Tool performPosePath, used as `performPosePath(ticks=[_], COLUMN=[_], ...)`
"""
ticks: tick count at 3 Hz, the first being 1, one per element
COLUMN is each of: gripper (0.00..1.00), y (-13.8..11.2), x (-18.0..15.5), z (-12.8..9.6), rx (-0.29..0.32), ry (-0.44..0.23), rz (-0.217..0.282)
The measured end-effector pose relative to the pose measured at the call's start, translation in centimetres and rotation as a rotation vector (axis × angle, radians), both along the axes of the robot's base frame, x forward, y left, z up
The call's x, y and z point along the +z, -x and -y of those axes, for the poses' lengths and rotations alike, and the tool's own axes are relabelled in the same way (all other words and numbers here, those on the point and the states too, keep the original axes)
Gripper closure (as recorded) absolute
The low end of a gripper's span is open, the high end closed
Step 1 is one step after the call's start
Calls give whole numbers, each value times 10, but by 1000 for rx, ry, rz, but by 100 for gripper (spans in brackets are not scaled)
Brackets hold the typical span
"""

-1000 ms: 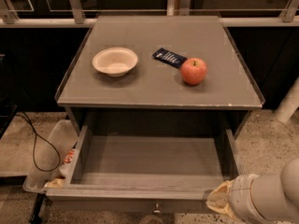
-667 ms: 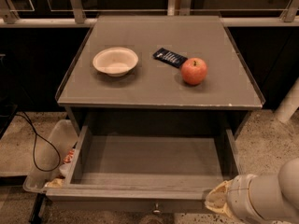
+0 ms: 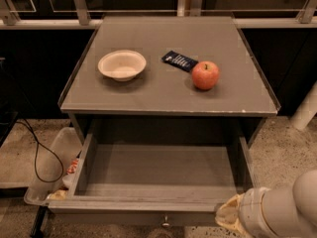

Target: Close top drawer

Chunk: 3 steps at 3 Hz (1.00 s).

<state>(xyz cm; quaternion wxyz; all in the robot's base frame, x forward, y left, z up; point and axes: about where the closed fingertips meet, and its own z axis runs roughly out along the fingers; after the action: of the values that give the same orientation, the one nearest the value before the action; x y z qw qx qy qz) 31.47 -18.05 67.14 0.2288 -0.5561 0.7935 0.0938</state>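
Wide shallow grey top drawer [image 3: 158, 170] sticks out on the near side below the grey worktop [image 3: 163, 90], pale tool [image 3: 229, 216] at its near-right front corner, probably to shove it shut; apart or together, can't tell.

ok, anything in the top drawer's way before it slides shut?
Nothing visible. The top drawer is pulled out and looks bare inside; the hand sits at its front right corner. The bowl, apple and packet lie on the cabinet top, outside its path.
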Motion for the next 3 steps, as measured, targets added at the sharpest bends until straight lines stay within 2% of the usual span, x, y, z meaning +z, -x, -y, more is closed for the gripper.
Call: performPosePath(ticks=[1, 2, 3], gripper=[100, 81, 58], y=[21, 21, 21], x=[-13, -14, -14], z=[-2, -2, -2], rx=[14, 15, 15], ry=[-1, 0, 0], rz=[-29, -30, -30])
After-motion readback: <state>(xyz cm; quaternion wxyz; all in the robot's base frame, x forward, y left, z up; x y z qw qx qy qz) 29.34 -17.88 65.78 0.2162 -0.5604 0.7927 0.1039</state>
